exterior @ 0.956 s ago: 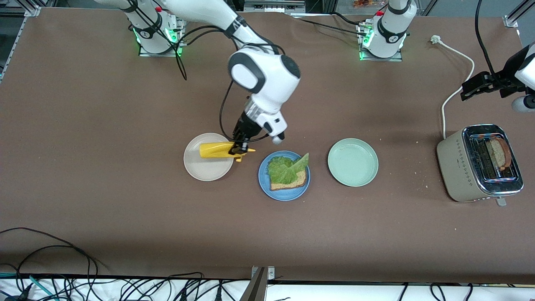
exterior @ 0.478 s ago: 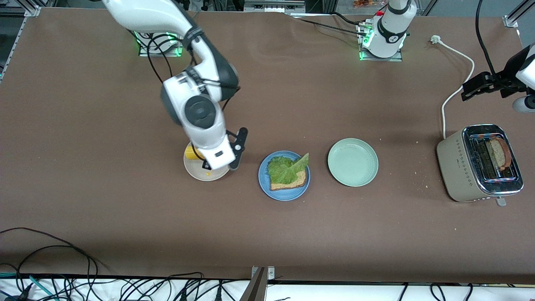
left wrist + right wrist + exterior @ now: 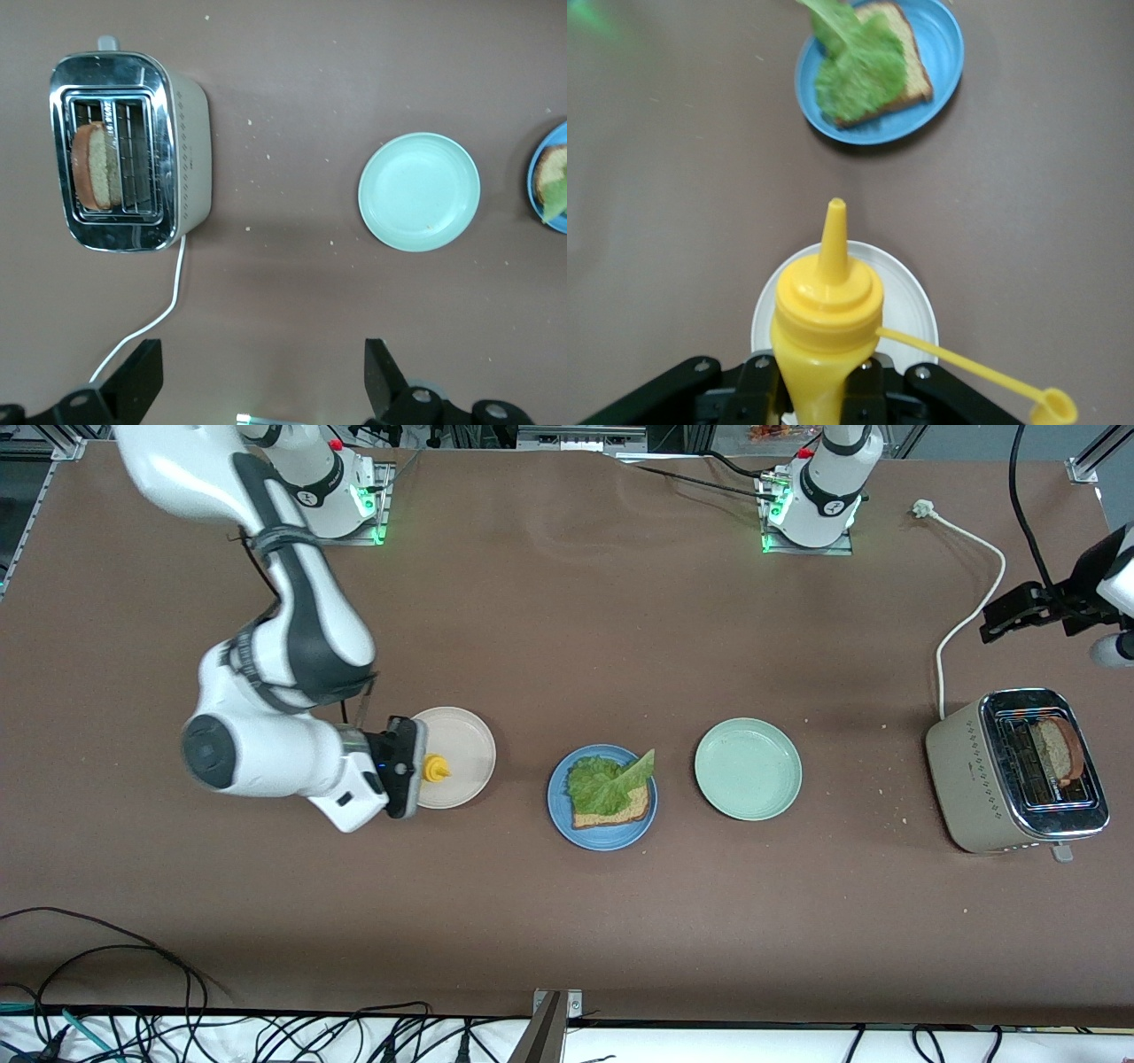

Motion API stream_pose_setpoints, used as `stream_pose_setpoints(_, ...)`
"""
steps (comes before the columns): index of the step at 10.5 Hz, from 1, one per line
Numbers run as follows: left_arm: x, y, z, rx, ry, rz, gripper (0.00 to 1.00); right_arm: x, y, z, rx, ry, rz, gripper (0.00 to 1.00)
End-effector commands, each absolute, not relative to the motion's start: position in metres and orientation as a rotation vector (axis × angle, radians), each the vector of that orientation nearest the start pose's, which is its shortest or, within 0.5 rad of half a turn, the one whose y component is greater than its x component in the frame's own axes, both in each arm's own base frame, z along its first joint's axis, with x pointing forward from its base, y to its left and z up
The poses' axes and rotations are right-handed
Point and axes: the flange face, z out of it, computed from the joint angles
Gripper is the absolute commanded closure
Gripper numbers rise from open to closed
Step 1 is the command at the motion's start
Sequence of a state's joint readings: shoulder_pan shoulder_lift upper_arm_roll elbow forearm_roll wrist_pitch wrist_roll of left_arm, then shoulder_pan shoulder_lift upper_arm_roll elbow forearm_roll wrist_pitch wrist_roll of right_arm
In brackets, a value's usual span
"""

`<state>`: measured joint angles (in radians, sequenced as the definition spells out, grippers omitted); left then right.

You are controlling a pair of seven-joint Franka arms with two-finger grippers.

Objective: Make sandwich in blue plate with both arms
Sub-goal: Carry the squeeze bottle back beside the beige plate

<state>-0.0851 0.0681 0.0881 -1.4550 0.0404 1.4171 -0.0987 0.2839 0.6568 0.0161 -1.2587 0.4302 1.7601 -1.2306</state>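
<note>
Front view, centre of frame: blue plate [image 3: 602, 834], round, shallow, raised rim. On it lies the sandwich [image 3: 609, 790], unfinished: one square brown bread slice with darker crust, a ruffled green lettuce leaf on top, one leaf tip past the rim toward the left arm's end.

Middle right of frame: beige toaster [image 3: 1015, 771], chrome top, one bread slice [image 3: 1060, 749] standing in a slot; white cord [image 3: 966, 609] trails up to a loose plug.

Between toaster and blue plate: pale green plate [image 3: 749, 769], nothing on it.

Middle left of frame: beige plate [image 3: 457, 757]. Right gripper [image 3: 808, 382] hangs over its edge, fingers clamped on a yellow squeeze bottle [image 3: 827, 305], cap flipped off on its tether.

Upper right edge: left gripper [image 3: 259, 376], fingers spread wide, grasping nothing, waiting above bare table just beyond the toaster.
</note>
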Motion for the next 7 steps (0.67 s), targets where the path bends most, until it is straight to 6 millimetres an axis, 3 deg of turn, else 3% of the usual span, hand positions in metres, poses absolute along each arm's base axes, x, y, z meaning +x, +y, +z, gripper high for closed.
stream_pose_setpoints(1,0.594,0.048,0.6,-3.041,-0.27,0.087,0.0,0.687,0.171,0.369,-1.774,-1.668,-0.206,0.85)
stream_pose_setpoints(3,0.604,0.09,0.575,-3.032,-0.362,0.11,0.0,0.689,0.121,0.348,-1.606,-1.635,-0.288,0.84)
stream_pose_setpoints(4,0.611,0.109,0.562,-3.025,-0.386,0.098,0.0,0.691,0.101,0.322,-1.53,-1.604,-0.342,0.85)
stream_pose_setpoints(5,0.619,0.119,0.541,-3.017,-0.402,0.134,0.0,0.69,0.086,0.303,-1.456,-1.584,-0.394,0.84)
stream_pose_setpoints(7,0.623,0.14,0.522,-2.994,-0.431,0.147,0.0,0.686,0.059,0.279,-1.375,-1.584,-0.426,0.85)
